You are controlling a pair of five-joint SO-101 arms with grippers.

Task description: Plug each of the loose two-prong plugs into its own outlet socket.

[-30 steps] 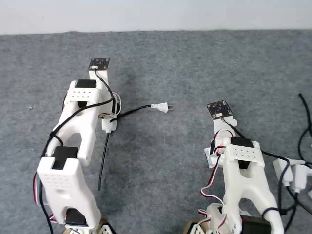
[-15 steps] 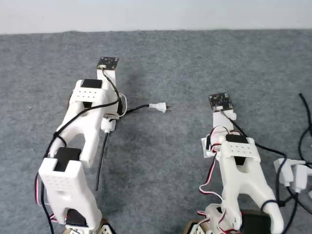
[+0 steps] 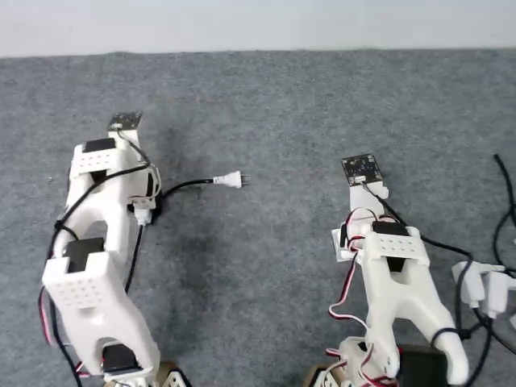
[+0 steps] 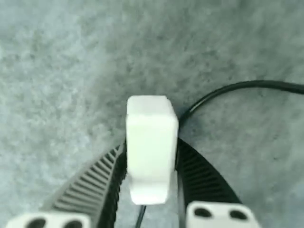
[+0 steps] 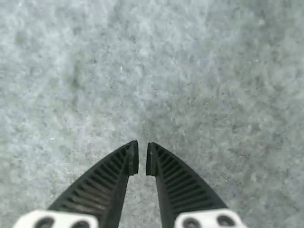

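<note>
My left gripper (image 4: 151, 151) is shut on a white socket block (image 4: 151, 142), its black fingers (image 4: 102, 178) pressed to both sides just above the grey carpet. In the high view the block (image 3: 144, 214) hangs under the left arm at the table's left. A black cable (image 3: 184, 187) runs from there to a loose white two-prong plug (image 3: 229, 180) lying on the carpet with its prongs pointing right. My right gripper (image 5: 141, 159) is shut with nothing between its fingers, above bare carpet. The right arm (image 3: 395, 258) stands well to the right of the plug.
White plugs and socket blocks (image 3: 482, 289) with black cables (image 3: 509, 211) lie at the right edge of the table. A pale wall (image 3: 258, 24) borders the far side. Grey carpet (image 3: 274, 274) lies open between the two arms.
The left arm has swung to the left with the white block in its gripper, and the cable and plug have been dragged left with it. The right arm has barely shifted.
</note>
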